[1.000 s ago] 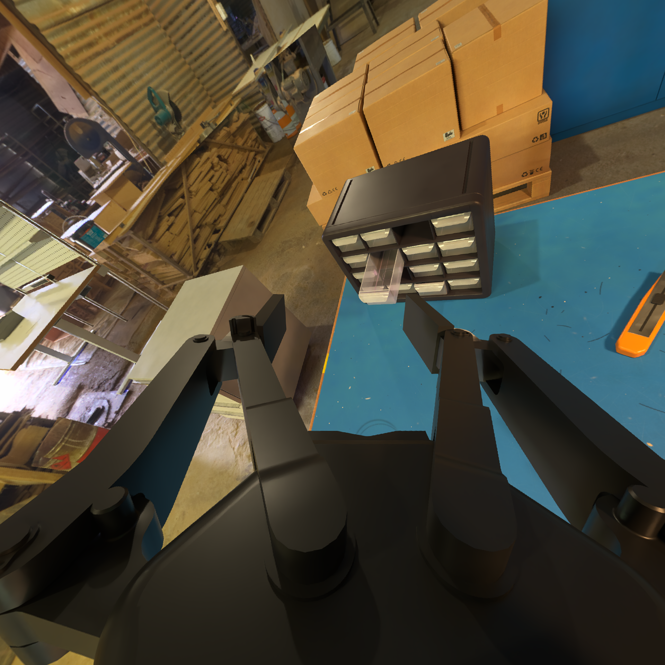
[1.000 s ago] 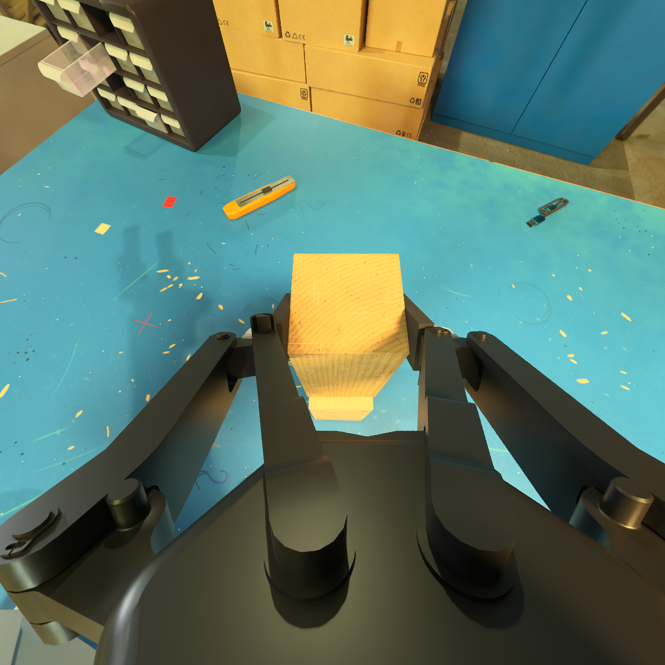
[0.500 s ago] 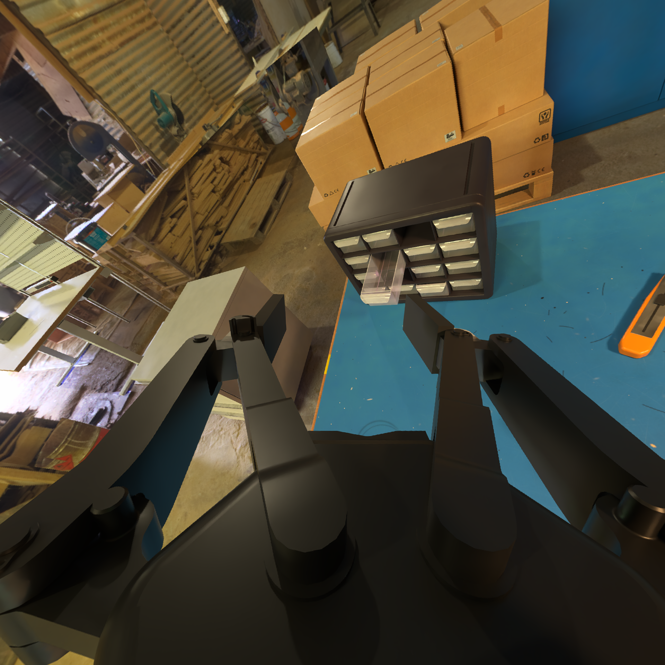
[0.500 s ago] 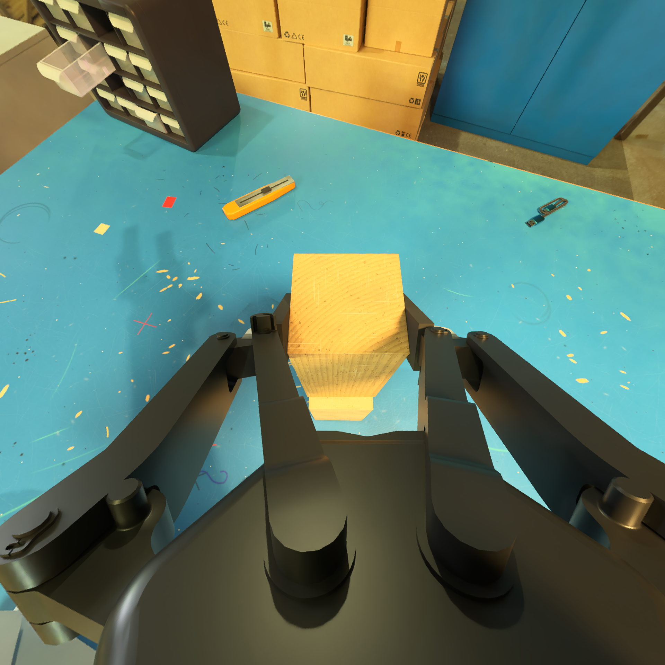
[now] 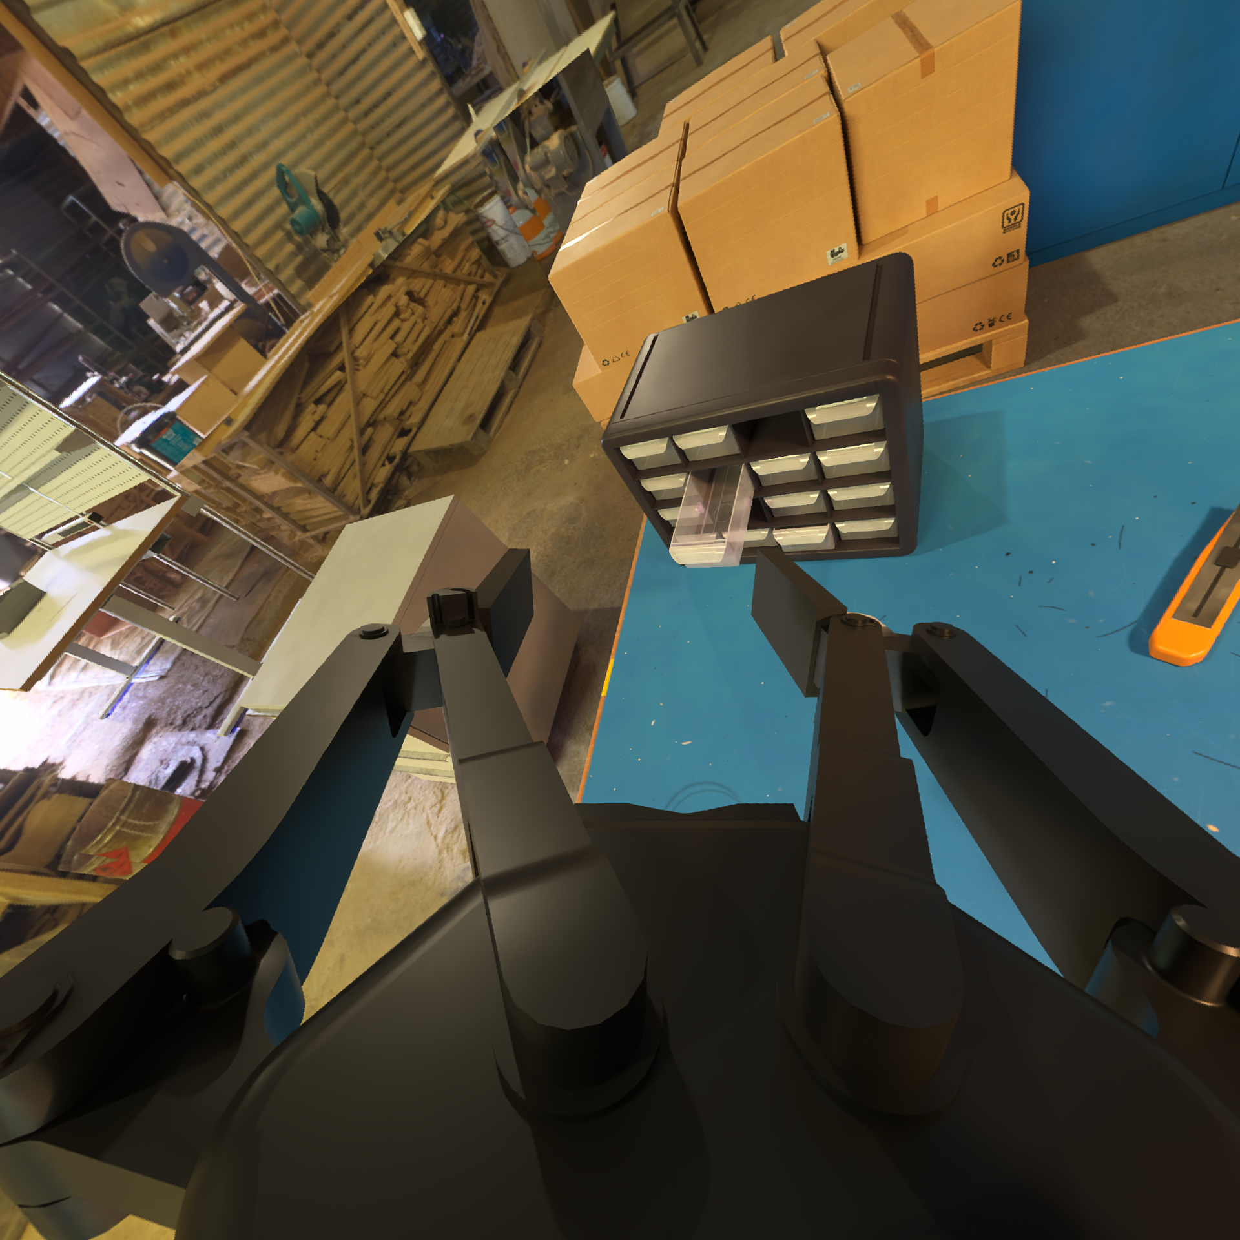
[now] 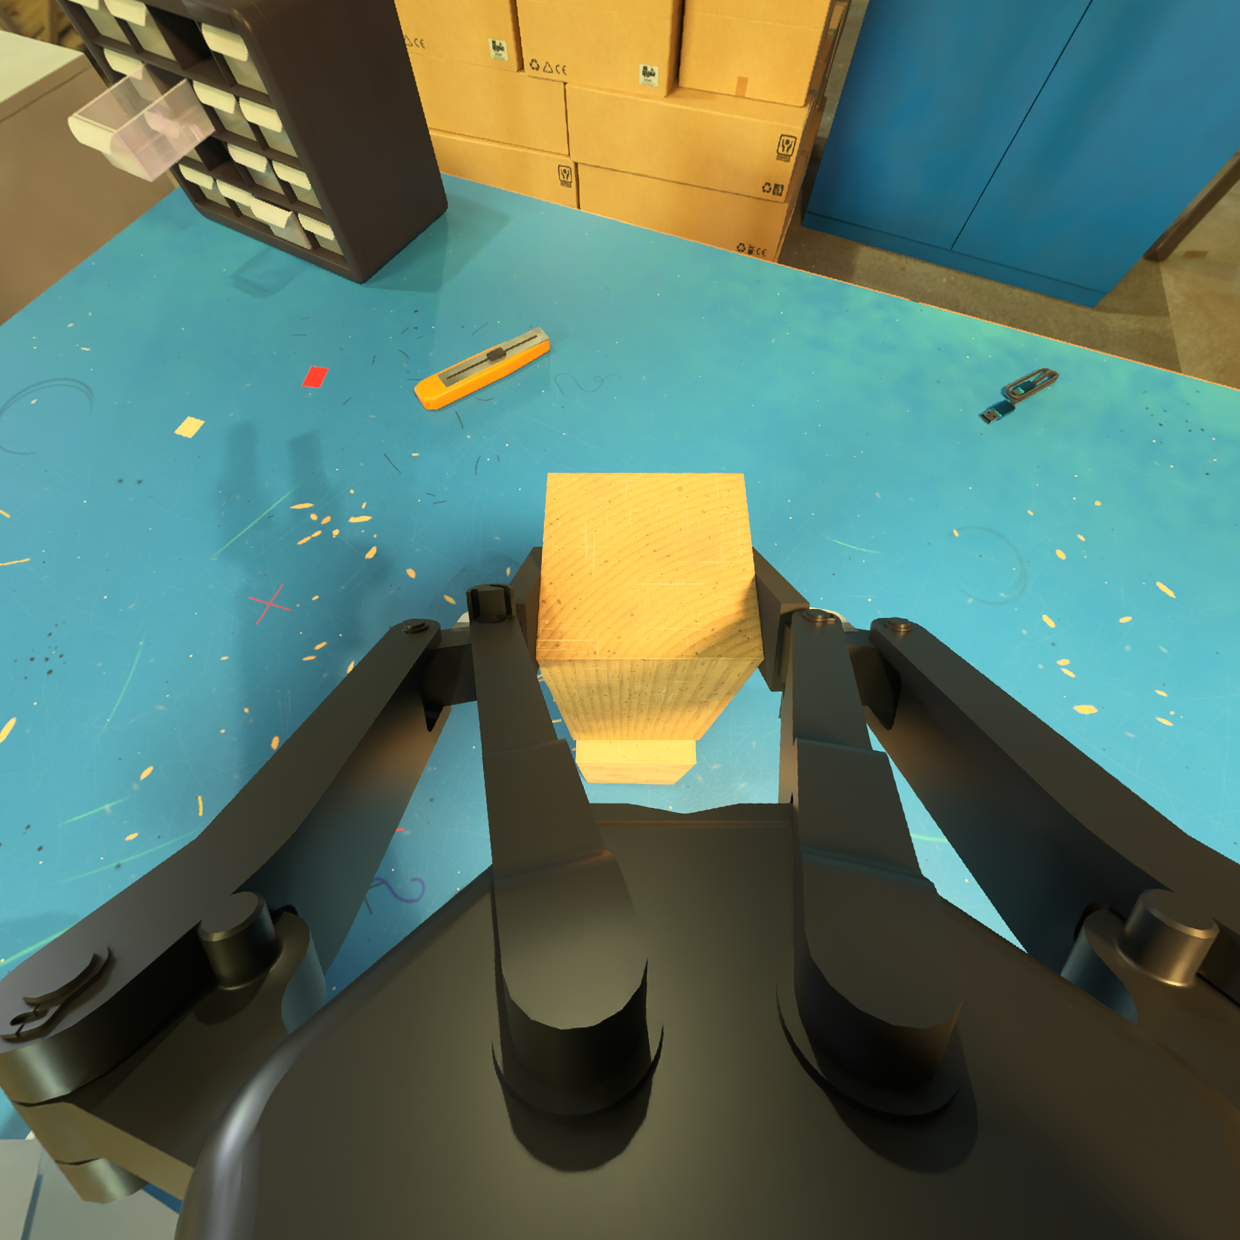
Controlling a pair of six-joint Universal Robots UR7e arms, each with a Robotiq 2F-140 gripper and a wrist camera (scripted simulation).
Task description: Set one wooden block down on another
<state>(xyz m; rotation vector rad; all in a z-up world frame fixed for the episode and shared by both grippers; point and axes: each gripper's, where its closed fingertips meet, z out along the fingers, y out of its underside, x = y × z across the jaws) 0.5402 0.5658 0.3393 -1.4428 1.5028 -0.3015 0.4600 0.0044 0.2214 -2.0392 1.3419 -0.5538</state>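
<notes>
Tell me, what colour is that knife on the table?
Orange with a grey slider; the right wrist view shows it best.

The upper wooden block [image 6: 647, 577] is pale, unvarnished wood with curved end grain on top, fine scratches and dark specks; the lower wooden block [image 6: 634, 761] looks the same, smoother. The right gripper [image 6: 647, 617] and left gripper [image 5: 644, 617] are dark, satin-matt metal. The blue tabletop [image 6: 839, 416] is matt, scuffed and flecked. The utility knife [image 6: 482, 369] is glossy orange plastic. The drawer cabinet [image 5: 771, 409] is dark matt plastic with clear drawers [image 5: 711, 523]. The cardboard boxes [image 5: 771, 181] are plain brown.
</notes>
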